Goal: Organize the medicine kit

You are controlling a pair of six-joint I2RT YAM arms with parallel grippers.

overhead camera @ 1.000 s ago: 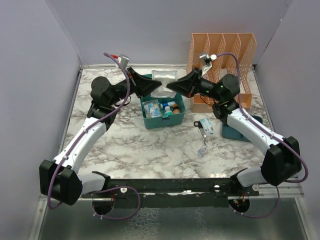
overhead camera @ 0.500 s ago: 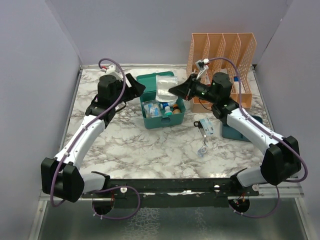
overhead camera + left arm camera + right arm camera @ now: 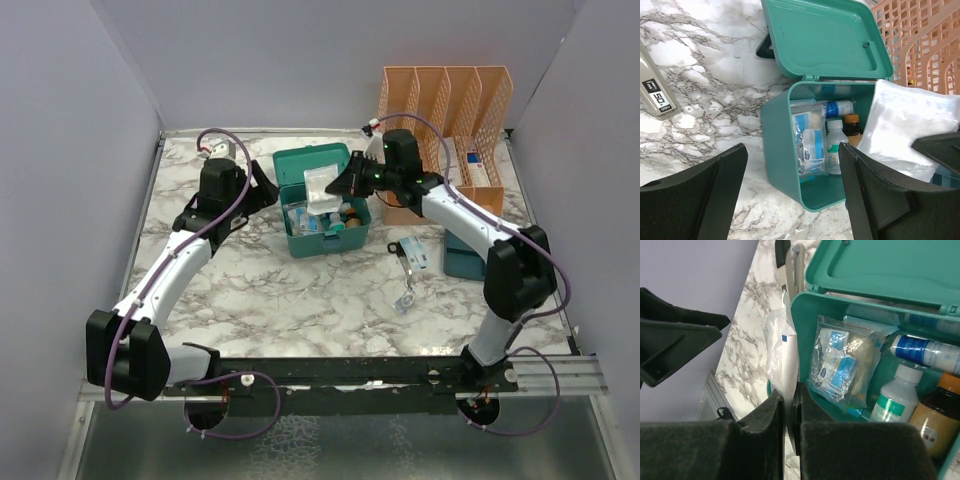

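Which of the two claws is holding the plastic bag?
The right gripper, pinched shut on the bag above the open kit. The left gripper stands wide open, holding nothing.

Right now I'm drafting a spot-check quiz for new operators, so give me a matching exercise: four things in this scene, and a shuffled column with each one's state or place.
Things:
1. medicine kit
2. left gripper
3. right gripper
4. orange mesh file organizer

States:
A. shut on a clear plastic pouch
B. lid open
C. standing upright at the back right
D. open, holding nothing

Pairs: 1-B, 2-D, 3-A, 4-C.
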